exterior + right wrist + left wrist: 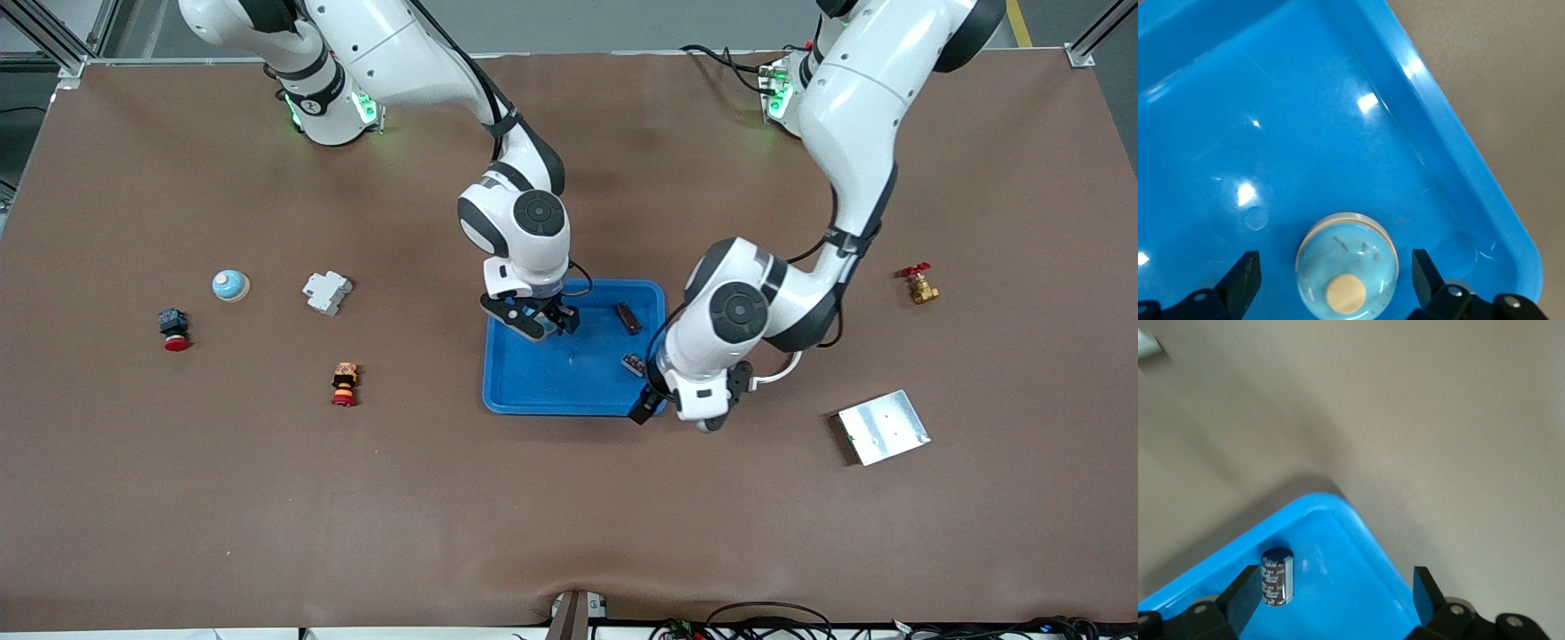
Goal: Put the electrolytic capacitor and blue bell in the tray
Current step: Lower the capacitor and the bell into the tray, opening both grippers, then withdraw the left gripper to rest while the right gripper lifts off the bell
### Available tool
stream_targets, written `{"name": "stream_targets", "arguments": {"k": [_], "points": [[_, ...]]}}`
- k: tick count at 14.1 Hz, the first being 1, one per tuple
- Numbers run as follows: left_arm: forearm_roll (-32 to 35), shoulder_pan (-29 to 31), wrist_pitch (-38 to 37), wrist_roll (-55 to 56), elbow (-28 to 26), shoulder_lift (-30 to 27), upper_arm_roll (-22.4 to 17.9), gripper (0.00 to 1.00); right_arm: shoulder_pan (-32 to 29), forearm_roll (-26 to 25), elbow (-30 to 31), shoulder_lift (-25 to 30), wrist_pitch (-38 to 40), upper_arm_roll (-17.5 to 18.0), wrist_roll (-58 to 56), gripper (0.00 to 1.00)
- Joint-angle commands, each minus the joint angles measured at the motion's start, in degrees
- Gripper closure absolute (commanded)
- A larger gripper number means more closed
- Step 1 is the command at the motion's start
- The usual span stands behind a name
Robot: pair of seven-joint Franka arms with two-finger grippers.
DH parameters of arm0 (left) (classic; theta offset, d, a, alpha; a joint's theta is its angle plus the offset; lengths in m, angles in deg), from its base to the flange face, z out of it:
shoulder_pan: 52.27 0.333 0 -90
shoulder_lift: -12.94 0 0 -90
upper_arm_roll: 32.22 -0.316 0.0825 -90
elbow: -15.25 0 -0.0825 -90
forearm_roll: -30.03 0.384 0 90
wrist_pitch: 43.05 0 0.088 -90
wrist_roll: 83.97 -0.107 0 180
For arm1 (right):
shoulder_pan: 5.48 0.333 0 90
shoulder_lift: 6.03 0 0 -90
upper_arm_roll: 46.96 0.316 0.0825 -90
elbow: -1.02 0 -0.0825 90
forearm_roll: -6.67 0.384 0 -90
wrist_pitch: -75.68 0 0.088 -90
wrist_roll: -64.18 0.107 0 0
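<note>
Right gripper [544,322] low over the shallow bright-blue rectangular plastic tray [533,391], at the tray corner toward the right arm's end and the robot bases. Jaws spread wide, both fingers [1245,280] clear of the load. Between them sits a pale-blue domed bell with a cream knob [1347,268], resting on the tray floor close to the corner rim, released and not pinched.

Left gripper [652,391] at the tray corner toward the left arm's end, nearer the front camera. Jaws likewise fully apart. A small dark cylindrical electrolytic capacitor with a printed sleeve [1277,577] lies on its side on the tray floor inside that corner, just beside one finger [1245,597]; cannot tell whether they touch. The other finger stands well off it, over the rim. Nothing clamped.

A second dark oblong part [628,317] lies in the tray farther from the front camera.

Loose on the brown table mat [569,516]: another pale-blue bell [230,284], a white breaker block [326,292], two red-capped push buttons [174,330] [344,383], a brass valve with red handle [920,284], and a silver metal plate [883,427].
</note>
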Motion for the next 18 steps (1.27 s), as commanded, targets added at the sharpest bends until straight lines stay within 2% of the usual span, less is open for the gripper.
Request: {"name": "stream_targets", "arguments": {"k": [1, 5, 9, 13, 15, 18], "points": [[0.3, 2.6, -4.8, -3.4, -1.5, -5.7, -0.1, 0.0, 0.6, -1.5, -2.0, -0.7, 1.0, -0.5, 1.4, 0.0], [-0.5, 10.2, -11.3, -19.4, -2.3, -10.2, 0.5, 0.0, 0.2, -1.5, -3.9, -0.4, 2.0, -0.5, -1.1, 0.0], [-0.6, 17.3, -18.1, -44.0, -3.8, -14.1, 0.3, 0.0, -0.6, -1.5, -4.4, 0.8, 5.5, -0.8, -10.2, 0.0], [-0.1, 24.2, -18.2, -63.5, -8.3, -17.3, 0.2, 0.0, -2.1, -1.5, -4.4, 2.1, 7.6, -0.8, -12.3, 0.0], [0.0, 27.3, -18.2, -72.2, -10.5, -19.3, 0.0, 0.0, -3.7, -1.5, -3.8, 4.8, 9.9, -0.9, -14.0, 0.0], [0.1, 30.1, -18.2, -81.7, -14.6, -25.1, -0.2, 0.0, -7.2, -1.4, -3.9, 8.2, 14.9, -0.8, -17.4, 0.0]]}}
